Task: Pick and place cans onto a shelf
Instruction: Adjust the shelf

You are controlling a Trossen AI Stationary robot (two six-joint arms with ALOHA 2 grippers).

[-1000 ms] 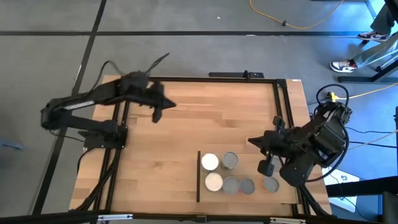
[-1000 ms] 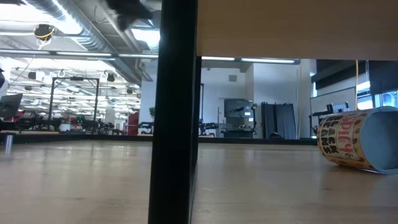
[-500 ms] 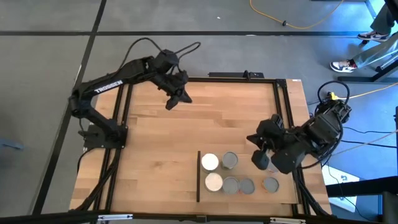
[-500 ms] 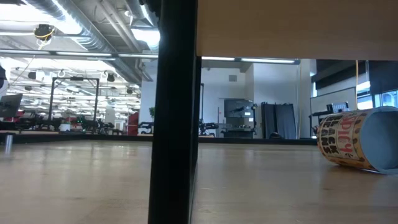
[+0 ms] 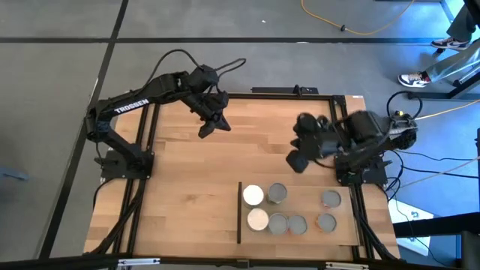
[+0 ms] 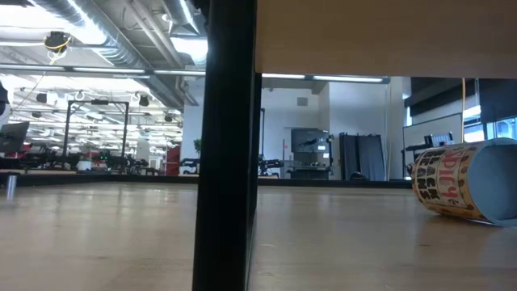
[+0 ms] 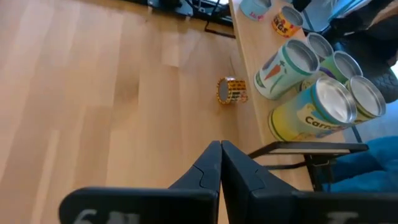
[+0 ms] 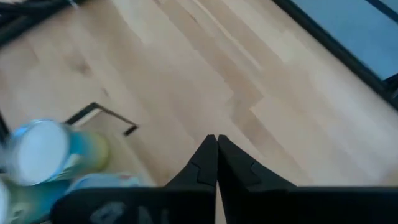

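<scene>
Your left gripper (image 5: 204,132) pinched shut, empty, hanging over far left part of table (image 5: 187,195)

Your right gripper (image 5: 295,161) also shut, holding nothing, above table's middle right, just beyond cans

Seven cans (image 5: 278,194) stand upright on shelf (image 5: 300,238) at near right; dark strip (image 5: 239,212) on shelf's left edge

One labelled can (image 7: 231,91) lies on its side on table, under shelf

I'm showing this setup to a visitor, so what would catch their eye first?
Probably the cluster of cans standing on the shelf at the table's near right. Above it the right claw hangs shut and empty, and the left claw, also shut, is over the far left of the table.
</scene>
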